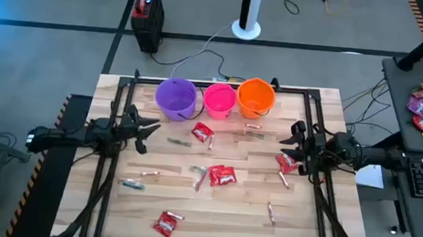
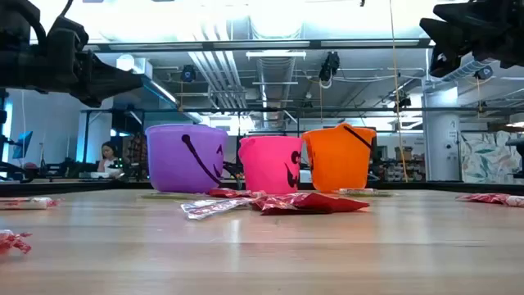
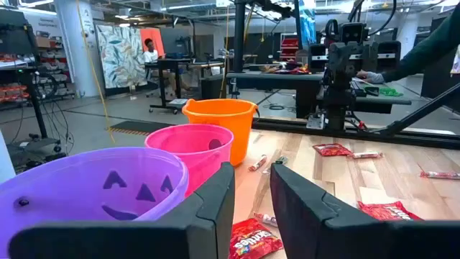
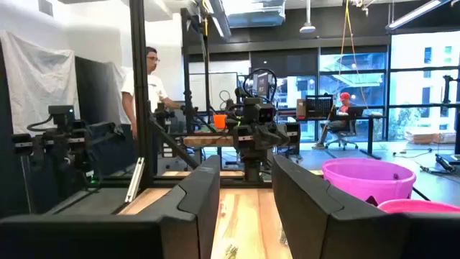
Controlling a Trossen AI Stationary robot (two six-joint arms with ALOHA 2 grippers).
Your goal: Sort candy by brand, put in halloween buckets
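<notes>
Low view: red packets and a pink-white stick are seen lying flat nearest on the table, with the purple bucket, pink bucket and orange bucket standing upright in a row behind them, handles folded down. Candy is scattered across the boards, the sticks' long axes lying at mixed angles. The left gripper is held above the table's left side, fingers slightly apart and empty. The right gripper hangs opposite, fingers likewise apart, nothing gripped.
</notes>
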